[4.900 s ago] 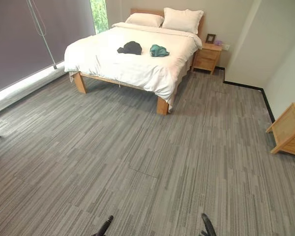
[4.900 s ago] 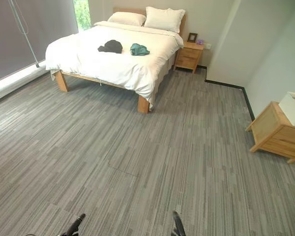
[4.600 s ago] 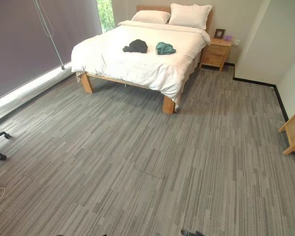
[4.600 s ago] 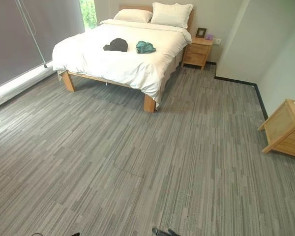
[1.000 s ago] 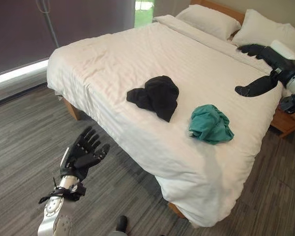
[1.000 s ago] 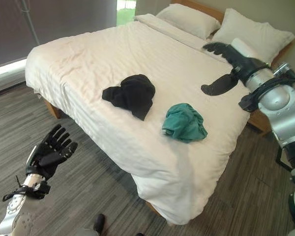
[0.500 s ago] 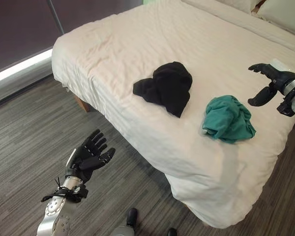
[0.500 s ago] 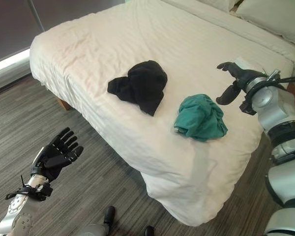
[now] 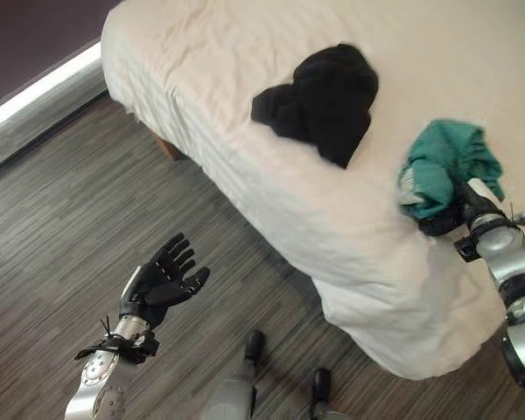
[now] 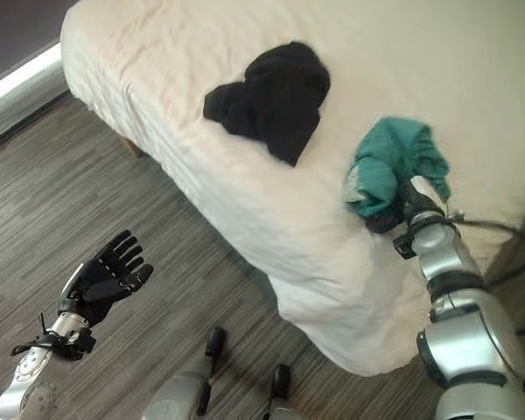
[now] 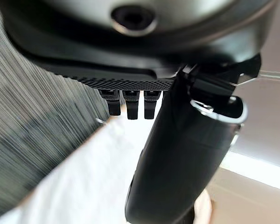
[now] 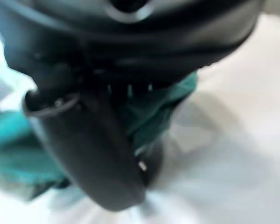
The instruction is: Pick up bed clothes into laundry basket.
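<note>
My right hand (image 10: 401,206) is on the teal garment (image 10: 392,166) near the bed's (image 9: 245,184) corner edge, its fingers buried in the cloth so I cannot tell whether they have closed on it. The black garment (image 9: 324,101) lies bunched on the white cover just beside the teal one, towards my left. My left hand (image 9: 160,282) hangs over the grey striped floor (image 9: 52,219), well apart from the bed, fingers spread wide and holding nothing.
</note>
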Available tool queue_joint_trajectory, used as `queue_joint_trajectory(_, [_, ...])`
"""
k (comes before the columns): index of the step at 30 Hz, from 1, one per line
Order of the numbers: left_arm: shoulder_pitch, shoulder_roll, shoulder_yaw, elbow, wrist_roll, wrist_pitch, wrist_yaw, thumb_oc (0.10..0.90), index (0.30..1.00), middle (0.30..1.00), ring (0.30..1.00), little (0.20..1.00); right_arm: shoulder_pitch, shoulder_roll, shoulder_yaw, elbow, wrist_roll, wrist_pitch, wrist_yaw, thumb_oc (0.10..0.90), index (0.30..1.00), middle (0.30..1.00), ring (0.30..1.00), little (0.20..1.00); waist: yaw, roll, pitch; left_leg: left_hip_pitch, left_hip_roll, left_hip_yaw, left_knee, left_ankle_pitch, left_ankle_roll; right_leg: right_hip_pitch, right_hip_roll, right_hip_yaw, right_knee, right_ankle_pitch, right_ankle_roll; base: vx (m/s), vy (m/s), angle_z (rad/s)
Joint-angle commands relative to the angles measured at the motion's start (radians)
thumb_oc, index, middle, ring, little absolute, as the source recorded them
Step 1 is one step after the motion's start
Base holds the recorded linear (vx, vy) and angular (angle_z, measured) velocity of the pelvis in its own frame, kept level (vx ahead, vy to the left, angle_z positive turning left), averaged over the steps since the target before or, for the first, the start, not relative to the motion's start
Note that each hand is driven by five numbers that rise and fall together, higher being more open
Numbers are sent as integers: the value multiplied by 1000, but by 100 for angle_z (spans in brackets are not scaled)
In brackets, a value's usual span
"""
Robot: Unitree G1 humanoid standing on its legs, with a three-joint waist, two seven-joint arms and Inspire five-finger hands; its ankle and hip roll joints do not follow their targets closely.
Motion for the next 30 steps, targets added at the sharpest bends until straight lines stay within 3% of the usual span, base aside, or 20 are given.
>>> queue_joint_trajectory(1, [-71,6,71,-146,-31,-97,1,800,900,900,900,900,15,6,99,61,25,39,39,800,900,900,900,900,41,-3,-30,33,-20,-53,1,-73,-13,-94,-32,19,16,58,26,31,-14,4])
queue_joint_trajectory(4, [-57,-30,120,-102,-36,-106,11,800,900,900,900,900,160,35,14,38,51,29,51,800,900,900,900,900,38,2,-23,19,-19,-59,0,-73,-14,-108,-26,25,9,53,24,61,-30,1])
queue_joint_trajectory(5, [-59,-38,130,-96,-40,-110,11,800,900,900,900,900,198,38,1,26,52,26,59,507,460,460,460,460,36,1,-22,18,-18,-59,0,-74,-15,-109,-23,25,8,51,23,65,-40,0])
queue_joint_trajectory(6, [-58,-37,129,-96,-40,-110,11,800,900,900,900,900,200,38,0,25,51,26,59,400,300,300,300,300,37,0,-23,18,-18,-60,0,-74,-15,-109,-23,25,8,51,23,36,-29,1])
queue_joint_trajectory(12, [-103,-55,142,-101,-14,-126,29,800,900,900,900,900,444,57,-184,-199,158,-5,64,400,300,300,300,300,-15,-16,-23,40,-4,-54,0,-84,-21,-91,-10,34,13,25,16,43,-38,1])
queue_joint_trajectory(14, [-152,-52,141,-109,-6,-128,21,800,900,900,900,900,585,130,-315,-288,262,-32,66,400,300,300,300,300,-55,-18,-28,69,12,-44,1,-98,-26,-81,-6,33,56,-12,8,47,-54,13])
queue_joint_trajectory(17, [-197,-35,146,-104,6,-128,17,800,900,900,900,900,678,194,-376,-335,310,-44,74,400,300,300,300,300,-80,-25,-31,94,32,-34,20,-114,-32,-74,3,43,99,-40,-4,66,-94,0])
queue_joint_trajectory(18, [-224,-11,159,-101,31,-129,8,800,900,900,900,900,746,260,-408,-396,338,-55,78,400,300,300,300,300,-96,-44,-25,92,42,-20,128,-137,-50,-46,12,49,112,-58,-19,74,-122,2])
queue_joint_trajectory(19, [-225,-11,159,-101,31,-129,8,800,900,900,900,900,746,260,-409,-396,338,-55,78,400,300,300,300,300,-96,-44,-25,92,42,-20,129,-138,-50,-46,12,49,111,-58,-19,85,-214,-4])
queue_joint_trajectory(20, [-260,10,175,-117,55,-131,15,800,900,900,900,900,811,314,-419,-478,343,-64,84,400,300,300,300,300,-106,-66,-14,66,50,-14,309,-92,-79,-7,36,62,121,-60,-38,36,-185,-11])
queue_joint_trajectory(21, [-288,13,175,-118,61,-136,24,800,900,900,900,900,827,321,-422,-480,348,-69,88,400,300,300,300,300,-106,-80,-2,25,52,-21,403,-49,-89,13,36,70,125,-60,-46,29,-181,-24])
queue_joint_trajectory(22, [-291,14,174,-117,61,-136,24,800,900,900,900,900,828,323,-424,-481,348,-68,88,400,300,300,300,300,-106,-78,0,17,53,-24,418,-56,-89,12,38,68,125,-60,-47,-14,-79,-23])
queue_joint_trajectory(23, [-322,28,179,-120,105,-147,54,800,900,900,900,900,836,340,-414,-554,342,-69,87,400,300,300,300,300,-105,-103,11,-36,28,-98,523,-24,-80,32,49,120,134,-68,-57,-17,-16,-25])
queue_joint_trajectory(24, [-323,30,178,-120,106,-147,56,800,900,900,900,900,838,342,-415,-558,341,-66,86,400,300,300,300,300,-104,-102,11,-40,28,-98,531,-29,-80,31,50,120,135,-69,-57,76,38,-36])
queue_joint_trajectory(26, [-354,36,190,-122,140,-162,108,800,900,900,900,900,849,363,-401,-619,338,-68,89,400,300,300,300,300,-115,-115,-25,-61,100,-96,427,-39,-75,54,51,180,149,-91,-46,166,98,-63])
queue_joint_trajectory(28, [-354,36,189,-121,141,-162,109,800,900,900,900,900,852,365,-401,-623,337,-65,87,400,300,300,300,300,-108,-118,-24,-52,102,-89,418,-38,-75,56,51,186,150,-92,-47,198,118,-107])
queue_joint_trajectory(29, [-410,56,132,-108,210,-153,155,800,900,900,900,900,870,374,-388,-679,332,-72,80,400,300,300,300,300,-119,-107,-68,-34,161,-106,197,-17,-83,97,59,240,156,-121,-38,407,307,-97])
queue_joint_trajectory(30, [-445,63,104,-108,245,-154,178,800,900,900,900,900,868,380,-385,-687,341,-77,70,400,300,300,300,300,-119,-98,-80,-41,166,-122,135,11,-94,116,59,263,157,-130,-35,510,407,-65])
